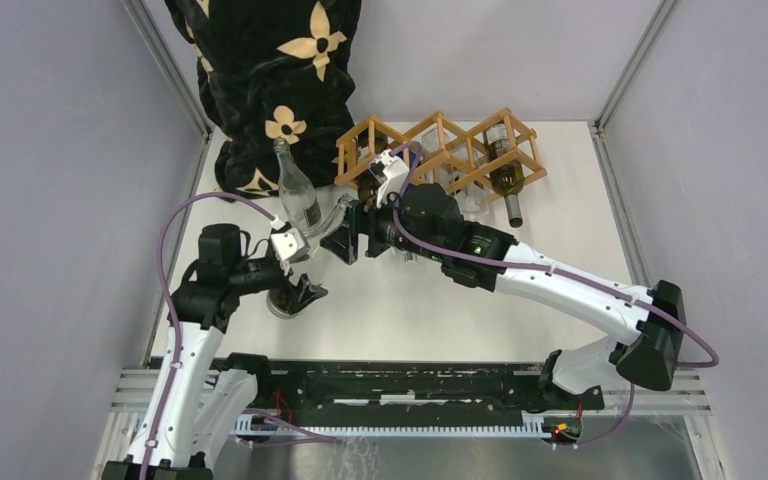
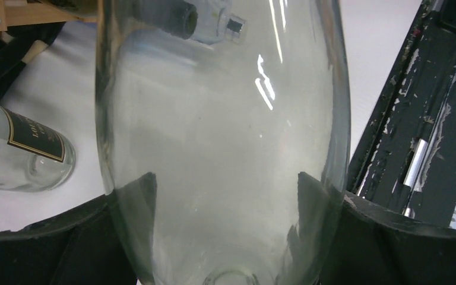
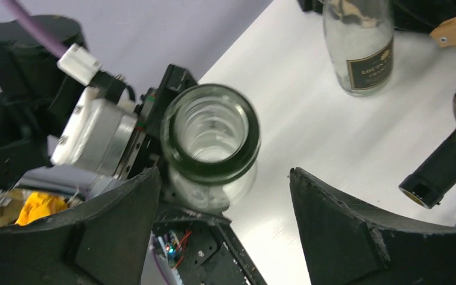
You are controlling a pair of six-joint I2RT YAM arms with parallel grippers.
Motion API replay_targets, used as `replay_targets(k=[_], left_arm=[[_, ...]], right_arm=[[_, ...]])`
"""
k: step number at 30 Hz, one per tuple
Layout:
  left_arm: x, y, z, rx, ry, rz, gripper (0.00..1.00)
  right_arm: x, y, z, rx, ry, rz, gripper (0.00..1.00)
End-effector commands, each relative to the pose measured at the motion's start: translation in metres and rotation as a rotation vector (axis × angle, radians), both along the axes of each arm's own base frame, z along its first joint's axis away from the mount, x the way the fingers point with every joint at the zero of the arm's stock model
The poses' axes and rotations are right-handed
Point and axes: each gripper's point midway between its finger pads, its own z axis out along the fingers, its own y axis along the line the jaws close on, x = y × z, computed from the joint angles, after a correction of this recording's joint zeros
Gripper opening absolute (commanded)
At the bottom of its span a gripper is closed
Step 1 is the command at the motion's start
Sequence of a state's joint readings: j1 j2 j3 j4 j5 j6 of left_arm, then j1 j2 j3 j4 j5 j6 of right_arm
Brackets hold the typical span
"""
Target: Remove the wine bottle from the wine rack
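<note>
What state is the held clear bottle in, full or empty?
Empty: the clear bottle shows the table straight through, no liquid line.

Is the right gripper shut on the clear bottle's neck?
No, the right gripper is open, spread far wider than the mouth of the clear bottle.

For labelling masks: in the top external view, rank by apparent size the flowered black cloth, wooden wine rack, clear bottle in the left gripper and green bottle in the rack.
Largest first:
flowered black cloth
wooden wine rack
held clear bottle, nearer the camera, so its lead is unsure
green bottle, partly hidden by rack sticks
</note>
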State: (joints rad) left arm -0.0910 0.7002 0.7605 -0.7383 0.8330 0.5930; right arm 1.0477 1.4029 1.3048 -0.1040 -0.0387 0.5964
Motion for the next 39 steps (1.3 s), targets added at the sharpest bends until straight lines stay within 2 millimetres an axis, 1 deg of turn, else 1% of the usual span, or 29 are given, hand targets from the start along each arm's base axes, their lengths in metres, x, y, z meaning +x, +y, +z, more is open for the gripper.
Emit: replay_targets(k=[1, 3, 5, 6, 8, 9, 10, 11, 12, 13, 16, 17, 18, 19, 22, 24, 27, 30, 33, 34, 36, 39], left_arm=[[0.005, -0.015, 0.062, -0.114, -0.153, -0.060, 0.02], [0.005, -0.016, 0.062, -0.119, -0.147, -0.063, 0.02], [0.004, -0.016, 0.061, -0.121, -0.141, -0.066, 0.02], [0.003, -0.016, 0.060, -0.120, -0.137, -0.068, 0.02], [0.002, -0.016, 0.056, -0.111, -0.123, -0.074, 0.04], [0.002, -0.015, 0.053, -0.105, -0.110, -0.070, 0.11], [0.003, -0.014, 0.051, -0.102, -0.092, -0.055, 0.30], [0.006, -0.012, 0.049, -0.096, -0.076, -0.031, 0.61], [0.009, -0.009, 0.047, -0.088, -0.063, -0.008, 0.93], [0.013, -0.006, 0.045, -0.074, -0.054, 0.024, 0.99], [0.031, 0.005, 0.048, -0.072, -0.016, 0.154, 1.00], [0.036, 0.007, 0.048, -0.076, 0.010, 0.189, 1.00], [0.041, 0.009, 0.050, -0.081, 0.035, 0.219, 1.00], [0.046, 0.011, 0.052, -0.091, 0.069, 0.248, 1.00], [0.057, 0.018, 0.057, -0.112, 0.160, 0.315, 1.00], [0.064, 0.026, 0.059, -0.122, 0.191, 0.360, 1.00], [0.077, 0.048, 0.062, -0.154, 0.220, 0.457, 1.00], [0.083, 0.062, 0.065, -0.203, 0.247, 0.523, 1.00], [0.086, 0.073, 0.066, -0.234, 0.269, 0.574, 1.00], [0.087, 0.075, 0.066, -0.239, 0.273, 0.583, 1.00], [0.088, 0.081, 0.066, -0.244, 0.270, 0.603, 1.00], [0.087, 0.084, 0.064, -0.224, 0.255, 0.601, 1.00]], right_arm=[[0.025, 0.009, 0.039, 0.075, -0.085, -0.132, 0.83], [0.029, 0.014, 0.042, 0.076, -0.091, -0.145, 0.77], [0.032, 0.020, 0.041, 0.072, -0.094, -0.147, 0.67], [0.033, 0.022, 0.040, 0.072, -0.094, -0.147, 0.60], [0.034, 0.026, 0.040, 0.070, -0.099, -0.136, 0.40], [0.033, 0.028, 0.040, 0.068, -0.102, -0.132, 0.26], [0.034, 0.028, 0.038, 0.058, -0.107, -0.131, 0.16], [0.036, 0.027, 0.037, 0.043, -0.111, -0.139, 0.07], [0.038, 0.026, 0.037, 0.030, -0.123, -0.147, 0.01], [0.040, 0.024, 0.036, 0.005, -0.139, -0.154, 0.00], [0.048, 0.025, 0.043, -0.057, -0.209, -0.154, 0.00], [0.051, 0.028, 0.047, -0.078, -0.241, -0.148, 0.00], [0.055, 0.030, 0.046, -0.111, -0.267, -0.145, 0.00], [0.058, 0.032, 0.049, -0.131, -0.292, -0.144, 0.00], [0.070, 0.039, 0.040, -0.215, -0.345, -0.144, 0.00], [0.077, 0.044, 0.036, -0.244, -0.376, -0.143, 0.00], [0.085, 0.050, 0.031, -0.258, -0.414, -0.153, 0.00], [0.092, 0.059, 0.021, -0.276, -0.439, -0.155, 0.00], [0.098, 0.066, 0.017, -0.274, -0.467, -0.160, 0.00], [0.101, 0.069, 0.014, -0.278, -0.475, -0.163, 0.00], [0.106, 0.073, 0.015, -0.279, -0.486, -0.172, 0.00], [0.109, 0.082, 0.011, -0.281, -0.490, -0.166, 0.00]])
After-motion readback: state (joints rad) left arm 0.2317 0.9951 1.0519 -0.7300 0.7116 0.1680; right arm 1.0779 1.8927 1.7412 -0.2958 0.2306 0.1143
